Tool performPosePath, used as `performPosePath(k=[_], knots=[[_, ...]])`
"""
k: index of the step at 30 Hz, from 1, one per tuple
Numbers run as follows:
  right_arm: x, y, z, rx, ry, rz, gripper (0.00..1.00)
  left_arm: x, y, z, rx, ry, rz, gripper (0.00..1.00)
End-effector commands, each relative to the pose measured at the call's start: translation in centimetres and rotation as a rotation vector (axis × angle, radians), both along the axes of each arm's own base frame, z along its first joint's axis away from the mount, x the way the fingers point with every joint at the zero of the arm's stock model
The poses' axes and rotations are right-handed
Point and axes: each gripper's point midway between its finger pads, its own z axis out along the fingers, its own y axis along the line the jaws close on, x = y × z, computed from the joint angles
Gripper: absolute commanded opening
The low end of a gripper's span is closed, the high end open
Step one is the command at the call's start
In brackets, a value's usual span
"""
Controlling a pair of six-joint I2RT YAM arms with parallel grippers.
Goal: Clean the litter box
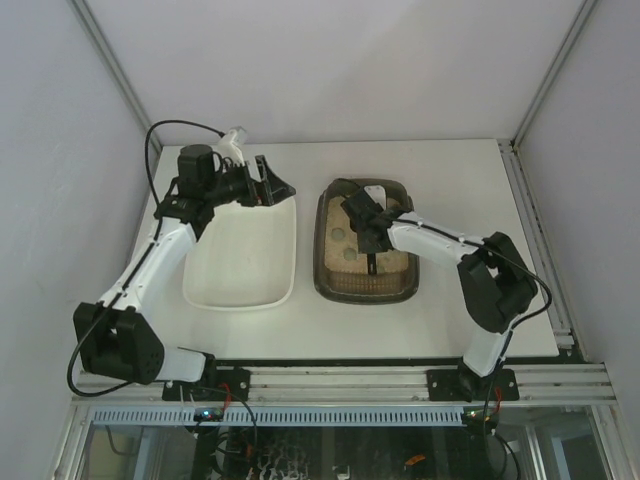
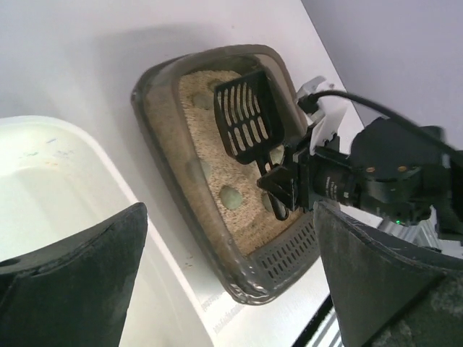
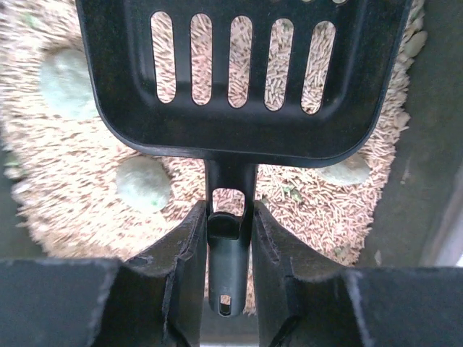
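Your right gripper [image 3: 230, 225] is clenching the thin black handle of a slotted litter scoop [image 3: 239, 134], one finger pressing on each side of the stem just behind the scoop's head. The head is reaching out ahead of the fingertips, and beige pellet litter [image 3: 72, 166] is showing through its two rows of slots. The litter box [image 1: 319, 250], a dark brown-grey tray with a thick rim, is lying directly beneath this gripper, its dark wall rising just off the fingers' right side in the wrist view. Three pale grey-green clumps are sitting on the litter under the scoop: one [image 3: 143, 184] just left of the fingertips, one [image 3: 66, 83] farther ahead on the left, and one [image 3: 347, 170] just right of the stem. Whether the scoop's head is touching the litter you cannot tell from these views.

Your left gripper [image 1: 275, 188] is hanging released, its jaws spread wide and holding nothing. It is hovering over the far end of a plain white tray [image 1: 240, 260], with the litter box lying just beside that tray, ahead of the open fingers.
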Motion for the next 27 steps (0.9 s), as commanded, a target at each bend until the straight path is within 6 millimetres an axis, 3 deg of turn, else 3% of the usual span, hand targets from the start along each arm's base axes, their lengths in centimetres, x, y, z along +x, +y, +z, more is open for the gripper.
performPosePath(k=[1,6,11,16,21,27], knots=[[0.8,1.4,7.4,0.091,-0.132,0.057,0.00,0.8,-2.8,3.7,-0.058,-0.038,-0.107,1.00],[0.5,1.0,10.5,0.141,-0.170,0.088,0.00,1.6,-5.8,4.6,-0.184,0.086,-0.228,1.00],[-1.8,2.4,11.0,0.246,-0.078,0.174,0.00,2.6,-7.7,3.8,-0.166,0.062,-0.262,1.00],[-3.6,3.3,10.9,0.219,-0.057,0.223,0.00,1.2,-10.5,2.8,-0.193,0.070,-0.352,1.00],[-4.0,3.7,11.1,0.219,-0.071,0.231,0.00,-0.7,-13.2,1.5,-0.152,0.067,-0.436,1.00],[-4.5,3.6,11.8,0.222,-0.091,0.230,0.00,-0.6,-14.3,-1.2,-0.136,0.151,-0.445,1.00]])
